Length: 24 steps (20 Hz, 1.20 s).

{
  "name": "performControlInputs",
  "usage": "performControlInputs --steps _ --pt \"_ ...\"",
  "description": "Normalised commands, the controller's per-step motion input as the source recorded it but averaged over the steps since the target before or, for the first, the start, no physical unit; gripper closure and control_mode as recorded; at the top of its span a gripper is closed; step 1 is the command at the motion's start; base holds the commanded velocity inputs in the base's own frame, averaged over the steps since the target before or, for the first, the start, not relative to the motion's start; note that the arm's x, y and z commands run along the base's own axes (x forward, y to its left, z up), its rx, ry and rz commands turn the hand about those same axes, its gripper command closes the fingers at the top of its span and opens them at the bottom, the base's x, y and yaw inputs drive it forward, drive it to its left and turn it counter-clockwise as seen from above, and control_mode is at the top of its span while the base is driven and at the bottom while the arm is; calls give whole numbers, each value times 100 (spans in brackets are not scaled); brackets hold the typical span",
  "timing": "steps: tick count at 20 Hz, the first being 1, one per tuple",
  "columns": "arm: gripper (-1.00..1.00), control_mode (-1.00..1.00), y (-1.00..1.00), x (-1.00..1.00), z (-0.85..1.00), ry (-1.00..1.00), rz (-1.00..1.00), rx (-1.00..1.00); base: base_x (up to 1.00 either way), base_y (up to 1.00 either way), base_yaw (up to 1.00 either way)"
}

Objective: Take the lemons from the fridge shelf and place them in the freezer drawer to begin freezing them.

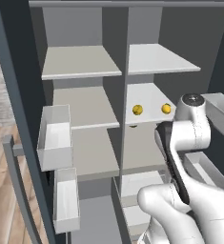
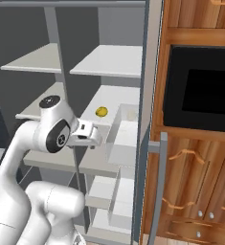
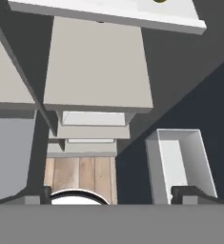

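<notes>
Lemons (image 1: 137,110) on fridge shelf (image 1: 149,97), above and beyond open, empty gripper (image 3: 116,195)

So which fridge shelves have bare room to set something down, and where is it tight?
The two top shelves and the left-column shelves below them lie bare, bordered by the centre divider and the side wall. The right middle shelf carries two lemons near its front edge; only the back is free. The door bins crowd the left side.
</notes>
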Motion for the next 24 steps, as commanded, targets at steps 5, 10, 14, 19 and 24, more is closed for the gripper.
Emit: performControlInputs --steps 5,10,14,19,24 --pt "-100 -100 100 0 1 -3 0 14 0 0 0" --pt "-100 -100 91 0 16 0 0 11 0 0 0" --pt "-100 -100 65 -6 14 0 7 10 0 0 0" --pt "-100 -100 48 -33 9 -4 9 4 0 0 0" --pt "-100 -100 41 -47 16 -6 6 0 0 0 0"
